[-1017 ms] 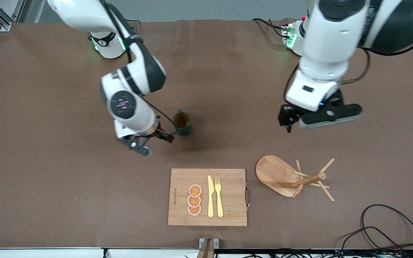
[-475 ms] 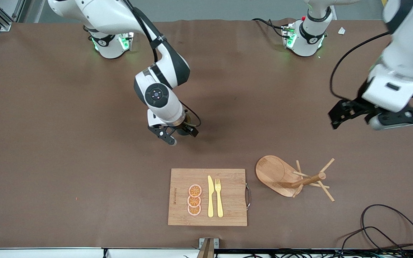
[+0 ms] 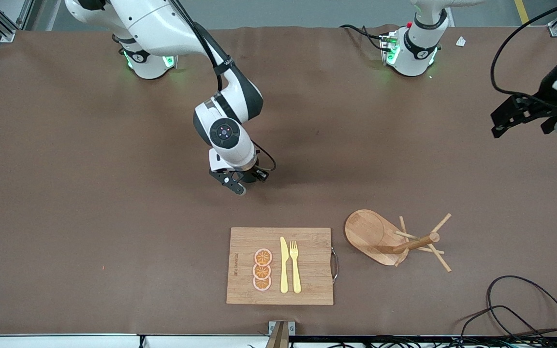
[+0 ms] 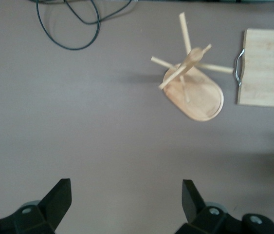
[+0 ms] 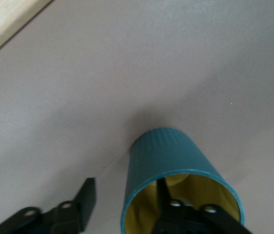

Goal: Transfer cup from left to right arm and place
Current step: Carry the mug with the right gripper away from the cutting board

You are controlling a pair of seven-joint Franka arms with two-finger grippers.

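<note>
Straddling the wall of the cup, the right gripper hangs low over the middle of the table, at a spot farther from the front camera than the cutting board. In the right wrist view one finger reaches down inside the tan-yellow interior, while the other finger stands outside the teal wall with a gap between them, so the hand reads as partly open around the rim and not yet clamped. The cup stands upright on the table, its long axis vertical and its mouth toward the wrist camera; in the front view it is almost wholly hidden under the gripper. No handle shows in either view.

The left gripper is raised over the left arm's end of the table, well apart from the cup; in the left wrist view its fingers are spread wide and empty, with the mug tree, part of the cutting board, cables and bare table beyond them. This arm is moving away from the cup.

The decisive relation is that the cup lies directly under the right hand, with its rim between the two fingers; the likely next move is to close on the wall and lift straight up along the cup's axis.
</note>
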